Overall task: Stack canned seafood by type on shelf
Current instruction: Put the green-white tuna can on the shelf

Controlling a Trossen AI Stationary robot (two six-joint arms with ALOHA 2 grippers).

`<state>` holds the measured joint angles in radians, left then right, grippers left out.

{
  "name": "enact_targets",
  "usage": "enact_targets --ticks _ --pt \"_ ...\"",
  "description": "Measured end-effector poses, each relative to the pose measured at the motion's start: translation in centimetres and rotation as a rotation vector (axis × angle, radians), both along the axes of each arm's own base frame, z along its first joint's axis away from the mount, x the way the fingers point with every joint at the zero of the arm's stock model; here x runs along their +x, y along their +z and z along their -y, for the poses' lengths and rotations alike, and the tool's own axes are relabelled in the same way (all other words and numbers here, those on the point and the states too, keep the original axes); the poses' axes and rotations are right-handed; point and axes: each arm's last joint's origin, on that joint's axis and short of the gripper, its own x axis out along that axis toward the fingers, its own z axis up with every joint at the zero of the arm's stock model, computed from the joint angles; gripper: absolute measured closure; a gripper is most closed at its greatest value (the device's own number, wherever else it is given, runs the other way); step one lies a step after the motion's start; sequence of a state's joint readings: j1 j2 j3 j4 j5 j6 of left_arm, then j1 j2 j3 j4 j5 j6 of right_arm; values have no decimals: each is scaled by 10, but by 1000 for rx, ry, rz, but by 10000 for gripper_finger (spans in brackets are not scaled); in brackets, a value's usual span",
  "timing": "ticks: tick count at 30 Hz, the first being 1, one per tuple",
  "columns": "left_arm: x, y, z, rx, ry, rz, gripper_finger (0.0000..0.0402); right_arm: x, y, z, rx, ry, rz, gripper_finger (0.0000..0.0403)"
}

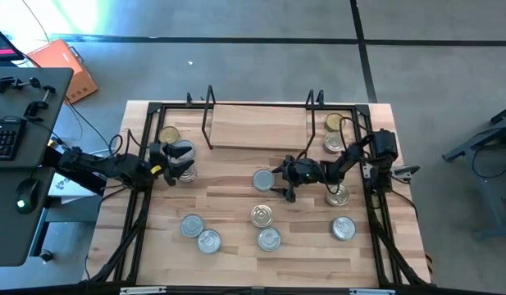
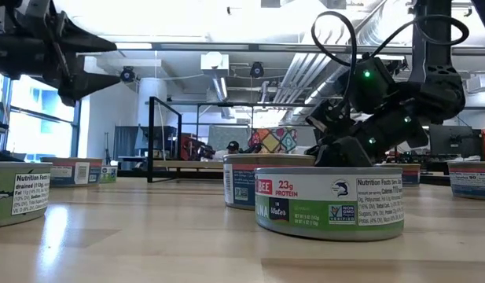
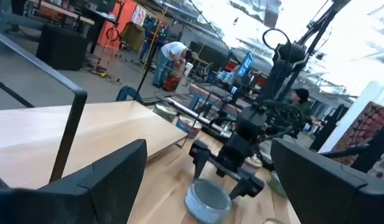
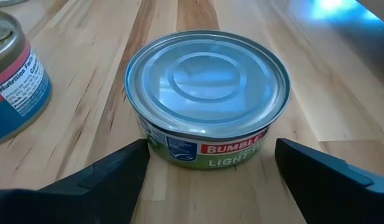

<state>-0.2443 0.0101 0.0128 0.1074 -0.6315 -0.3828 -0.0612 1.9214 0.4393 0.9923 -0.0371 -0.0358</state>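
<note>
Facing: the right end effector points at a silver-topped tin with a green-and-red label, which lies on the surface just ahead of its fingertips, not yet between them.
Right end effector state: fingers spread wide, holding nothing; in the right wrist view the 2 dark fingers flank the near side of the tin.
Left end effector: also wide and holding nothing, poised over 2 side-by-side tins by the left end of the shelf.
Shelf: a pale board with black wire uprights, beyond both end effectors at the far edge of the surface.
Other tins: a gold-topped tin beside the left end effector's pair; 2 more at the shelf's right end; 5 loose tins on the near side of the right end effector.
</note>
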Motion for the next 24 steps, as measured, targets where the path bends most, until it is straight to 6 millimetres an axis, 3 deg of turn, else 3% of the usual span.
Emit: enact_targets --ticks 6,19,24 --pt "2 0 1 12 0 -12 67 0 0 0 8 -3 2 56" --pt "35 -25 8 156 29 -305 67 1 2 0 23 -12 20 56" --pt "44 -35 10 89 38 -342 67 14 4 1 1 3 -21 54"
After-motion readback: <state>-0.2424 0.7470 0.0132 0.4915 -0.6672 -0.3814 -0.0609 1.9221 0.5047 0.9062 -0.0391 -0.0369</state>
